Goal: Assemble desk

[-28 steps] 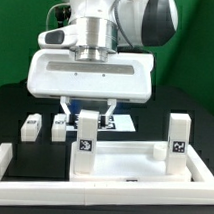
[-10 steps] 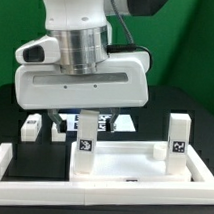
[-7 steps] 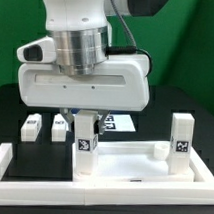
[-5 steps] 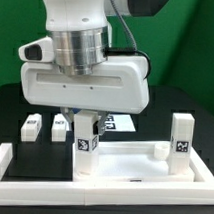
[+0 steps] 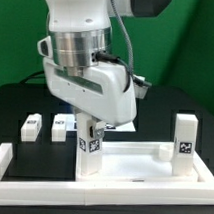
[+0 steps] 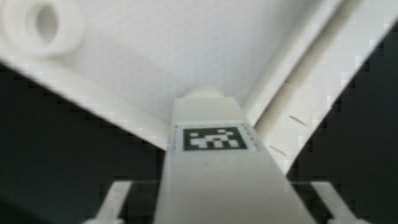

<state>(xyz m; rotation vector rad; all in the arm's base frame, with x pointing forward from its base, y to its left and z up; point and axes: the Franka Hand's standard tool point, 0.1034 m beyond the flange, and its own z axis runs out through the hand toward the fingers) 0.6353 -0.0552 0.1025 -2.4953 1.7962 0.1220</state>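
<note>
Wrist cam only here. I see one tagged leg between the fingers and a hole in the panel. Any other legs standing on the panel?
Observer: Yes, one. A second leg stands upright on the panel, at its corner on the exterior view's right.
Operator: Where are the remaining legs?
Observer: Two loose legs lie side by side on the table, off the panel, on the exterior view's left.
Operator: Is my leg tilted?
Observer: No. The gripped leg looks upright at the panel's corner on the exterior view's left, with the gripper closed on its top.
</note>
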